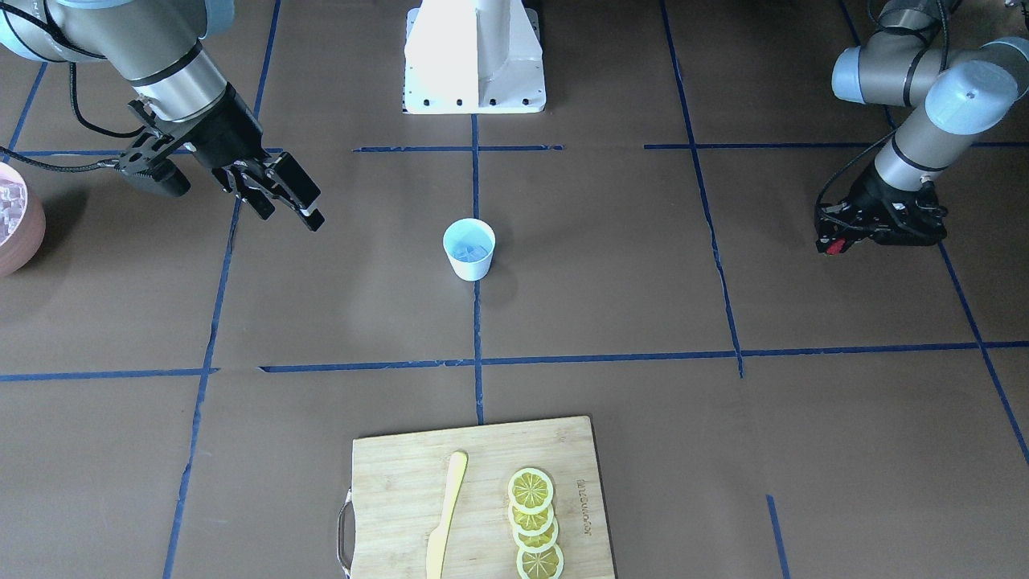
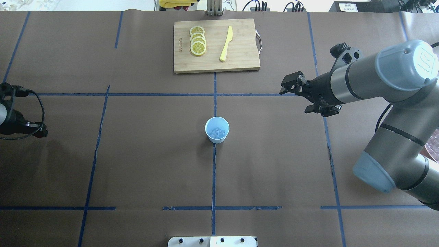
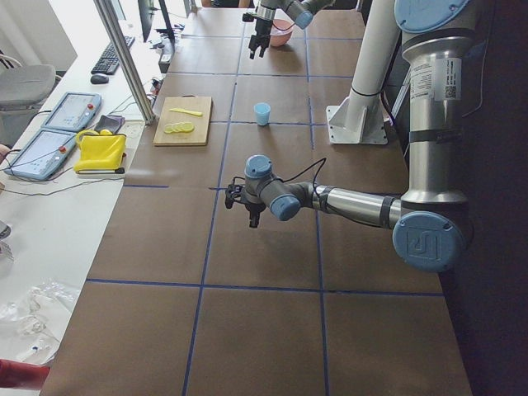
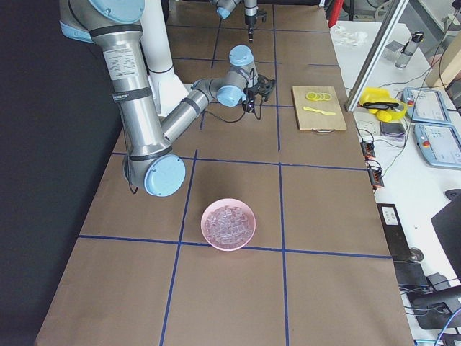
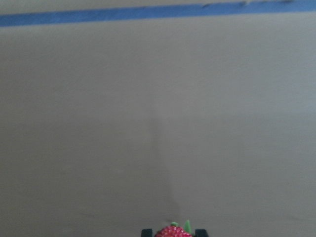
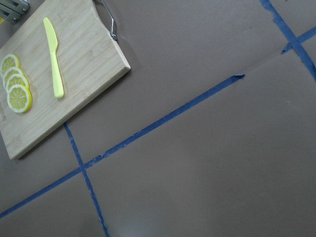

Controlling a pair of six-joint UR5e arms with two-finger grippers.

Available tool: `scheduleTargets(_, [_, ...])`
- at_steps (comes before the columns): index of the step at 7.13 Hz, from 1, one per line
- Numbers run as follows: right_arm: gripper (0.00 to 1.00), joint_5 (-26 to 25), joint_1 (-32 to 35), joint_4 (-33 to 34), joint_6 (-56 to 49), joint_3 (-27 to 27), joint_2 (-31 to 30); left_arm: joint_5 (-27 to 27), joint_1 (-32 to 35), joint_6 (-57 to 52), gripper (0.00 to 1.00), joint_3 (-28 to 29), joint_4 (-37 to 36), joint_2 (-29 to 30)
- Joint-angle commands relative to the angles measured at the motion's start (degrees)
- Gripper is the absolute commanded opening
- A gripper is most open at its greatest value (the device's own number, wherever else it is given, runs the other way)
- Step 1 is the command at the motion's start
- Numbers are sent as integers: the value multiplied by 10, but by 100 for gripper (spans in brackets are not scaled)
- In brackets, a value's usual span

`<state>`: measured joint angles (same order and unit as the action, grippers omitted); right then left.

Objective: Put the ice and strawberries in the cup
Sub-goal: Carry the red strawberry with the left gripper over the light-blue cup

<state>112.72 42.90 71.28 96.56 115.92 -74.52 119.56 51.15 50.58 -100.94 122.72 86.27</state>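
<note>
The white cup (image 2: 217, 129) with a pale blue inside stands upright at the table's middle, and clear ice (image 2: 217, 132) lies in it. More ice fills a pink bowl (image 4: 229, 223) at the robot's right end of the table. My left gripper (image 1: 836, 241) hangs low over bare table far to the robot's left of the cup, shut on a red strawberry (image 5: 174, 231). My right gripper (image 2: 287, 85) hovers to the robot's right of the cup and farther back, tilted, open with nothing between its fingers.
A wooden cutting board (image 2: 240, 58) at the near edge carries several lemon slices (image 2: 198, 44) and a yellow knife (image 2: 226, 43). Blue tape lines cross the brown table cover. The robot's white base (image 1: 474, 56) stands behind the cup.
</note>
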Motion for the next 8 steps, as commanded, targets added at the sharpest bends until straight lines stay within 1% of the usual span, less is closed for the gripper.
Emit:
scheduleTargets(1, [100,2,9,0,-20,23,-34,2,-11,126,0,-51,-5,79])
scheduleTargets(2, [100,4,16,-2,-40,27,-51,1,-56,191,0,-52,-7,145])
scheduleTargets(3, [100,5,22,-4,-59,29,-65,-2,-95,252,0,-51,-44,222])
scheduleTargets(4, [100,6,26,-4,-72,27,-71,-24,-125,284,0,-50,-129,311])
scheduleTargets(5, [100,6,29,-4,-79,27,-74,-72,-165,287,0,-43,-195,375])
scheduleTargets(6, [100,6,29,-4,-79,27,-78,-115,-199,308,0,-26,-201,403])
scheduleTargets(7, [100,6,29,-5,-79,27,-78,-150,-216,309,0,16,-198,439])
scheduleTargets(8, [100,6,28,-5,-79,27,-78,-158,-221,308,7,44,-195,455])
